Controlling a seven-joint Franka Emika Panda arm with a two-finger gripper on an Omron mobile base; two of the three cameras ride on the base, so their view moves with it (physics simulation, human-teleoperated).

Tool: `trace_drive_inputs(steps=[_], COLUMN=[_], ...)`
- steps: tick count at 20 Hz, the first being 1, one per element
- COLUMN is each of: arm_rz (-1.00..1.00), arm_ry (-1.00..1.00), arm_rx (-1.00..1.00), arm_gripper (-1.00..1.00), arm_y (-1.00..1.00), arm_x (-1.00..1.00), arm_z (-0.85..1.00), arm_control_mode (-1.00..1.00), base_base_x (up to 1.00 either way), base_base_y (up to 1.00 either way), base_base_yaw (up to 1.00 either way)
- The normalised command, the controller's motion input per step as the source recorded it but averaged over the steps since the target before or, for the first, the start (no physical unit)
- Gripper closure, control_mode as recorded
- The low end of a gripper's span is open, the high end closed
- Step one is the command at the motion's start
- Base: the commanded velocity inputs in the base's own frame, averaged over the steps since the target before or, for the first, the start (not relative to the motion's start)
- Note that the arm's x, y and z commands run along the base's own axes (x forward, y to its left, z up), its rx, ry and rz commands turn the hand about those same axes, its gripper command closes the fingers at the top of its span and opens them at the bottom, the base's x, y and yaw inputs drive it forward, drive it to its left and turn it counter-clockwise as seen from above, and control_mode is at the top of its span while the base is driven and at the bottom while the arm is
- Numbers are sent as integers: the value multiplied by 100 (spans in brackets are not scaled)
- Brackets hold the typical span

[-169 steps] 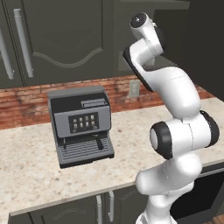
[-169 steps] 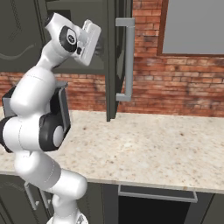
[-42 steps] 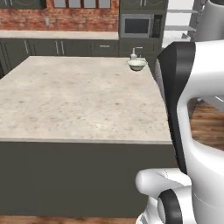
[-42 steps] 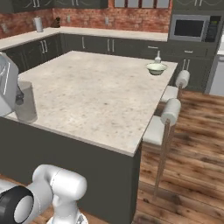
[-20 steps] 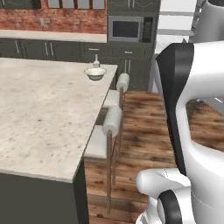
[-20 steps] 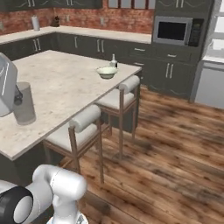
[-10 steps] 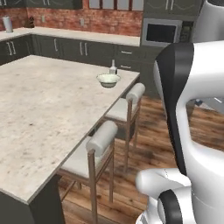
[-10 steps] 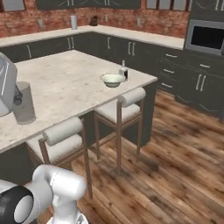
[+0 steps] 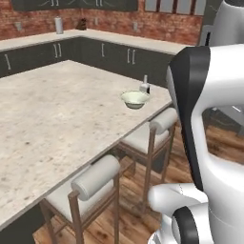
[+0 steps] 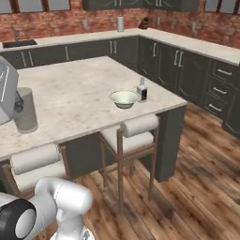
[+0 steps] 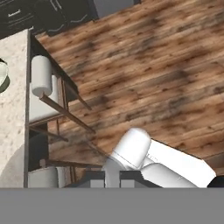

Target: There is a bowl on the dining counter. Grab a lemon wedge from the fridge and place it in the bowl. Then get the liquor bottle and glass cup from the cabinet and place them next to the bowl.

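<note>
A brick-backed kitchen with dark cabinets along two walls and a wood-plank floor surrounds the dining counter (image 10: 79, 89), a big island with a speckled beige top and padded stools (image 10: 133, 129) tucked under its near edge. The white arm rises close to the cameras.

Near the island's far right corner sits the bowl (image 10: 124, 98), and the liquor bottle (image 10: 142, 93) stands just beside it, toward the corner. Whether a lemon wedge lies in the bowl is too small to tell.

At the left edge of the right base view, a greyish upright tumbler shape, likely the glass cup (image 10: 26, 110), hangs beside the hand, over the island's near edge. The gripper (image 11: 113, 178) looks nearly closed in the hand view; since the fingers barely show there, a grip on the cup is a judgement, not something plainly seen.

With the bottle already by the bowl, the step in hand appears to be carrying the cup over. The next move calls for getting within reach of the far corner and setting the cup upright on bare counter near the bowl, without knocking the bottle.
</note>
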Motion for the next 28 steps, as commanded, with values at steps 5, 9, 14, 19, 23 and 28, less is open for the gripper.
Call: trace_drive_inputs(steps=[5, 9, 14, 19, 23, 28], arm_rz=[0, 0, 0, 0, 0, 0], arm_ry=[0, 0, 0, 0, 0, 0], arm_rx=[0, 0, 0, 0, 0, 0], arm_gripper=[100, 100, 100, 100, 100, 100], arm_y=[0, 0, 0, 0, 0, 0], arm_x=[0, 0, 0, 0, 0, 0], arm_z=[0, 0, 0, 0, 0, 0], arm_control_mode=[100, 100, 100, 100, 100, 100], base_base_x=[49, 36, 30, 24, 10, 43], base_base_y=[-89, -70, -55, -62, -86, -79], base_base_yaw=[46, 54, 60, 59, 53, 44])
